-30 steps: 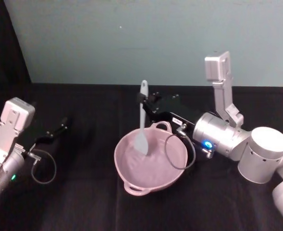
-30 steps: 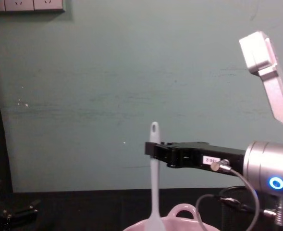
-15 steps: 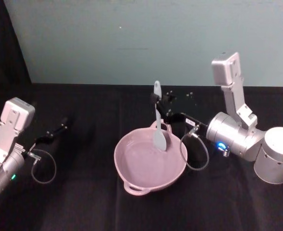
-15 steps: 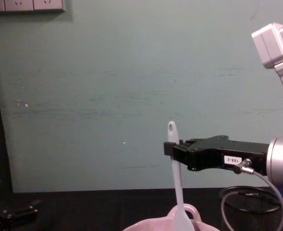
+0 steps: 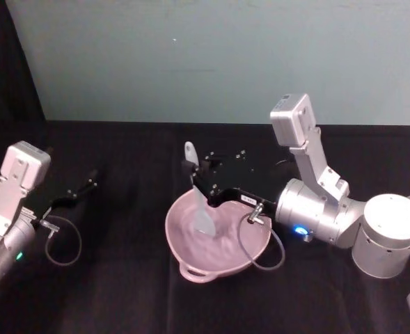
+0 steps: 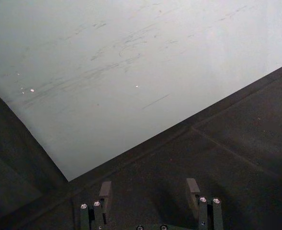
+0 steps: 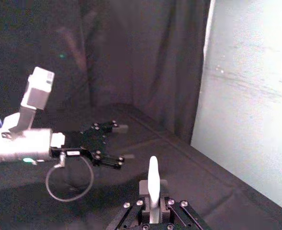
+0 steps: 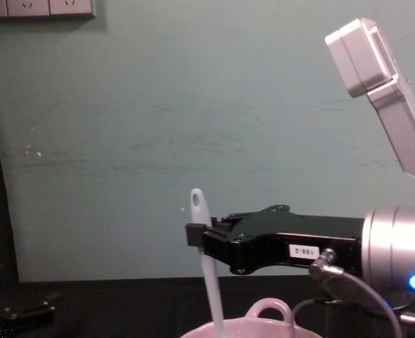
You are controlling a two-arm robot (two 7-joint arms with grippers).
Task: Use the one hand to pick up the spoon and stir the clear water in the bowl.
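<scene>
**Spoon dips into bowl as right arm stirs**

The right gripper (image 5: 194, 174), reaching in from the right of the head view, has its fingers closed on the upper handle of the spoon (image 5: 200, 205). The spoon stands nearly upright with its long axis tipped slightly. Its paddle head is dipped into the bowl (image 5: 168, 233) at the frame's centre (toward the bowl's left side), and the holed end rises above the fingers. Stirring looks to be the step in hand, and the next sweep depends on keeping the paddle inside the rim. The left gripper (image 5: 86, 186), fingers spread wide, is parked at the far left above the tabletop (image 5: 121, 299), well apart from the bowl.
</scene>
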